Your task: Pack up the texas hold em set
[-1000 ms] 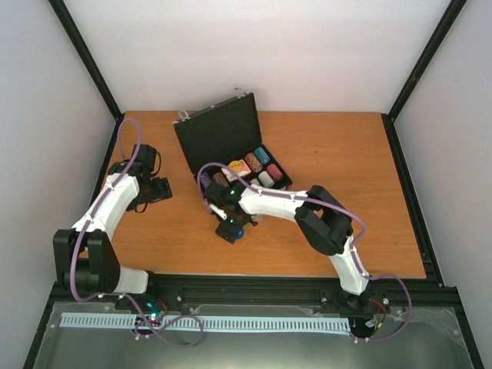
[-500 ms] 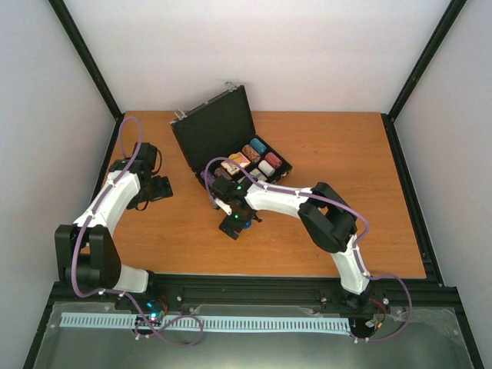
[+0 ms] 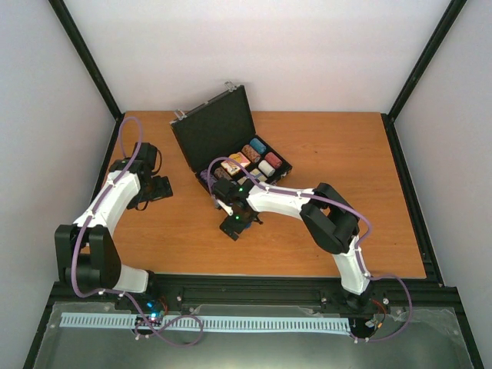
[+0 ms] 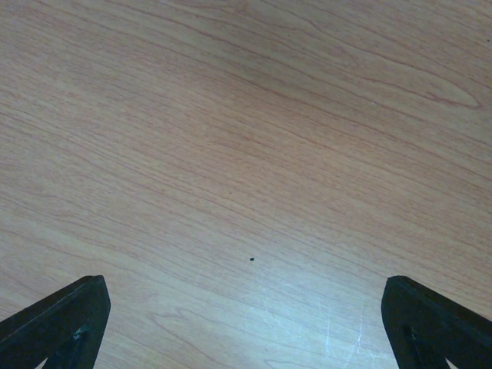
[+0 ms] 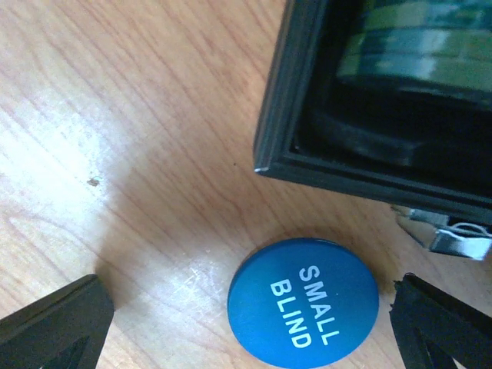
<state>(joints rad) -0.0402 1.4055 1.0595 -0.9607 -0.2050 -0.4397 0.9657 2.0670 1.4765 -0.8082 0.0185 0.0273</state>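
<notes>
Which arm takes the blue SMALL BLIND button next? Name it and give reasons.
Right. The right pincer, open, brackets the button lying beside the case corner. The left pincer hangs open over bare table, well away from both.

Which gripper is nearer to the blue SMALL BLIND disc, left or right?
Right. The right gripper hovers open directly above the blue disc beside the case; the left gripper is far to its left, over bare table.

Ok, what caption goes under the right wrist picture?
Open right gripper above the blue SMALL BLIND button on the table beside the case.
</notes>
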